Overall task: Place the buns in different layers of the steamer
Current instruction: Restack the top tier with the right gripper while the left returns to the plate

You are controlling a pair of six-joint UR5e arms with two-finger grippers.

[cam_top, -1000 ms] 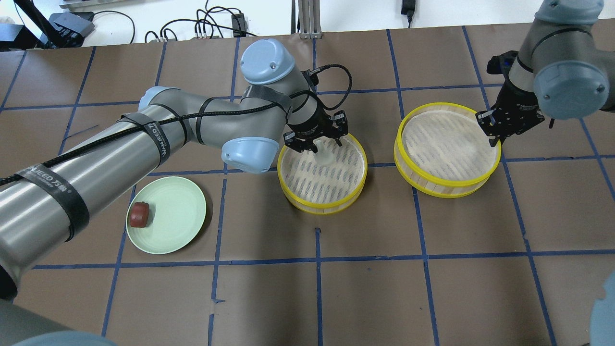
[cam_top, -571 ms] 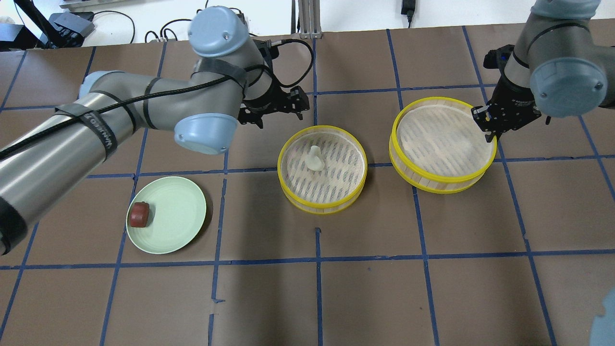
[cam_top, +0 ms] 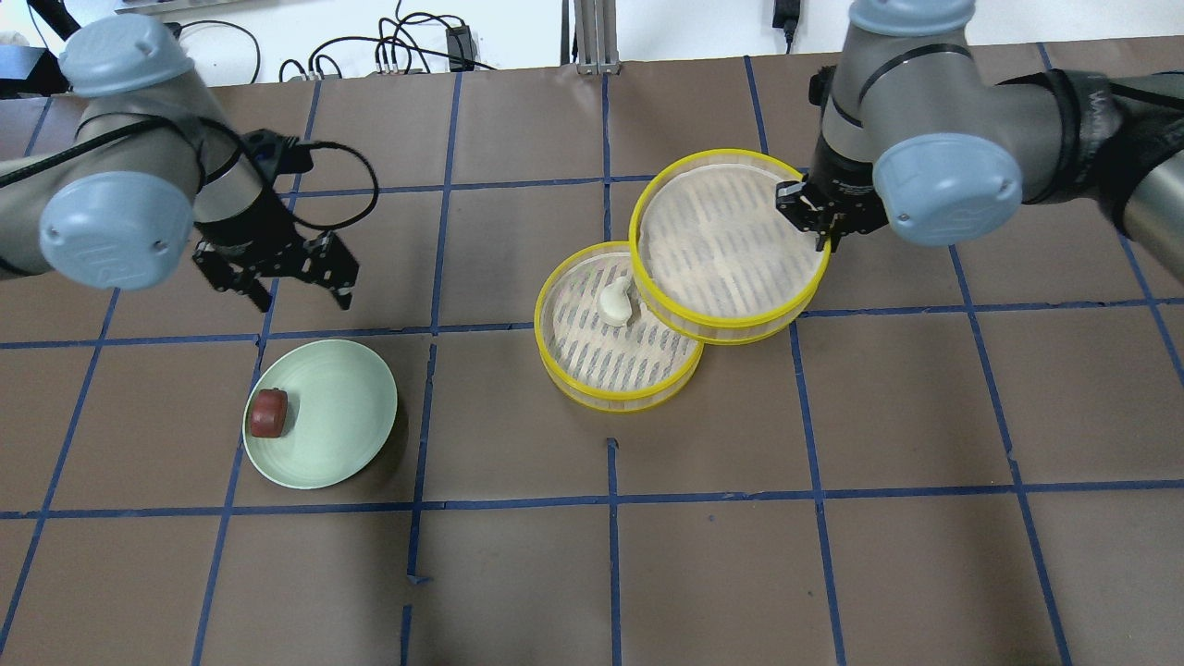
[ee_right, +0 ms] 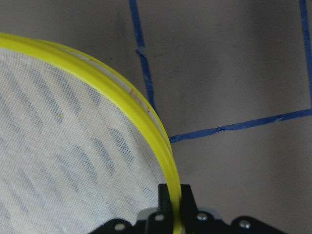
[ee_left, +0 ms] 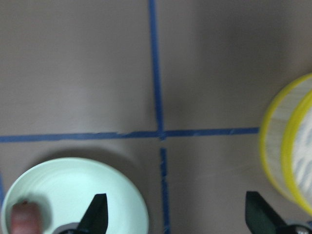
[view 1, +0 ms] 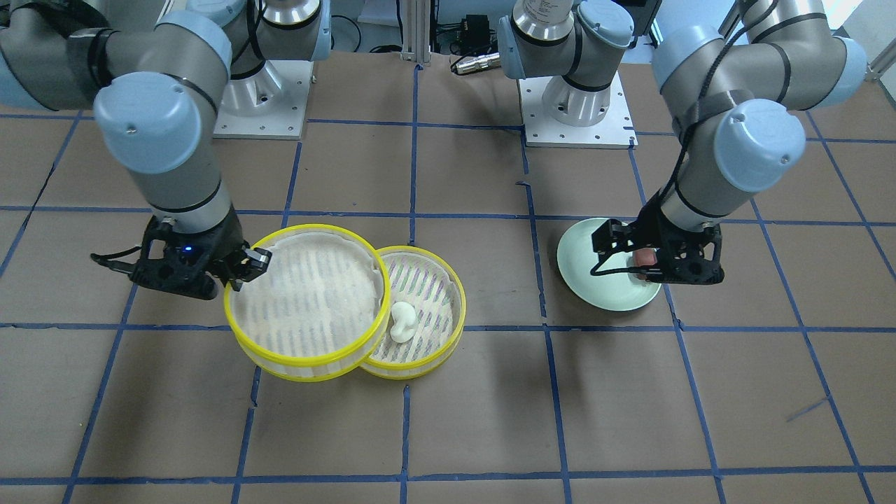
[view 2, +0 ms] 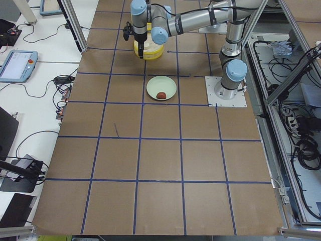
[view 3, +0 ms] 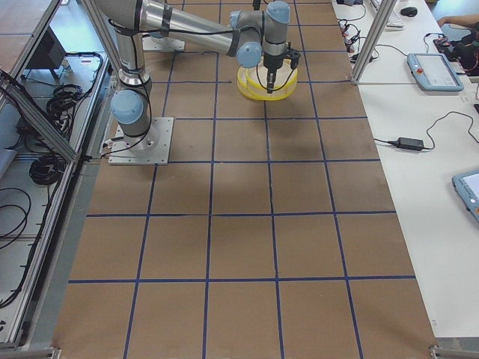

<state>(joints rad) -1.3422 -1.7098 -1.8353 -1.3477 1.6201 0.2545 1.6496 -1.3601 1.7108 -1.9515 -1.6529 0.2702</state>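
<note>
The white bun (cam_top: 615,303) lies in the lower steamer tray (cam_top: 606,375), also in the front view (view 1: 402,322). My right gripper (cam_top: 819,220) is shut on the yellow rim (ee_right: 168,161) of the second tray (cam_top: 731,242). It holds that tray raised and overlapping the lower tray's far right edge. The reddish-brown bun (cam_top: 270,413) sits on the pale green plate (cam_top: 338,421). My left gripper (cam_top: 302,294) is open and empty, above the plate's far side. In the left wrist view the bun (ee_left: 24,218) lies outside the left finger (ee_left: 97,214).
The brown paper table has blue tape lines. Cables and boxes lie beyond the far edge (cam_top: 398,46). The robot bases (view 1: 577,105) stand on the near side. The held tray (view 1: 308,301) covers part of the lower one (view 1: 437,308).
My left gripper left the white bun in the lower tray and swung left toward the plate. My right gripper carried the second tray left, over the lower tray's edge.
</note>
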